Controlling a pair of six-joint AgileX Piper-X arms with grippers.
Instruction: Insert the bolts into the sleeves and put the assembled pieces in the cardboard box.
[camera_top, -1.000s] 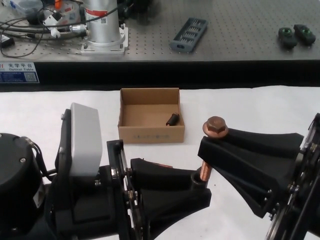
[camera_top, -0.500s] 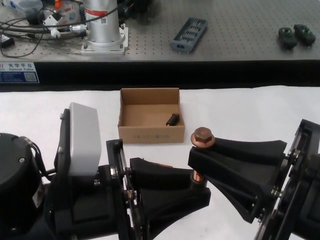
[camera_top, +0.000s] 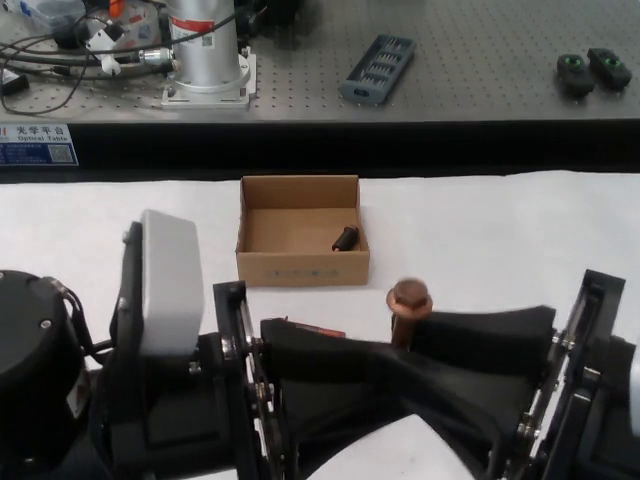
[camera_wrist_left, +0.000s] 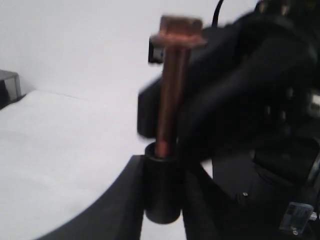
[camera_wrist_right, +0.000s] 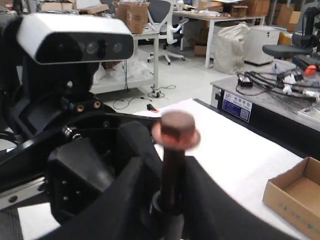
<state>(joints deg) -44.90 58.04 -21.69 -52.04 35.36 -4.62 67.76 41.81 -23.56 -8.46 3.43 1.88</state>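
Note:
My left gripper (camera_top: 392, 362) is shut on a short black sleeve (camera_wrist_left: 161, 189), held upright high above the front of the bench. My right gripper (camera_top: 418, 338) is opening around a copper bolt (camera_top: 409, 298) with a flanged hex head. The bolt (camera_wrist_left: 172, 95) stands upright with its tip inside the sleeve's mouth, and most of the shank shows above it. In the right wrist view the bolt head (camera_wrist_right: 175, 131) sits just above my right gripper (camera_wrist_right: 167, 202). The cardboard box (camera_top: 300, 270) stands beyond both arms, and a small black piece (camera_top: 345, 238) lies in its right corner.
White cloth (camera_top: 480, 225) covers the bench around the box. Behind it an optical table carries a metal post base (camera_top: 205, 55), a grey-blue rack (camera_top: 378, 68), two black parts (camera_top: 592, 70) and cables (camera_top: 60, 40). The left arm's white camera housing (camera_top: 170, 280) rises at the front left.
My right gripper has moved left and down with the bolt. The bolt's tip has gone from above the sleeve down into it. The left arm has stayed put.

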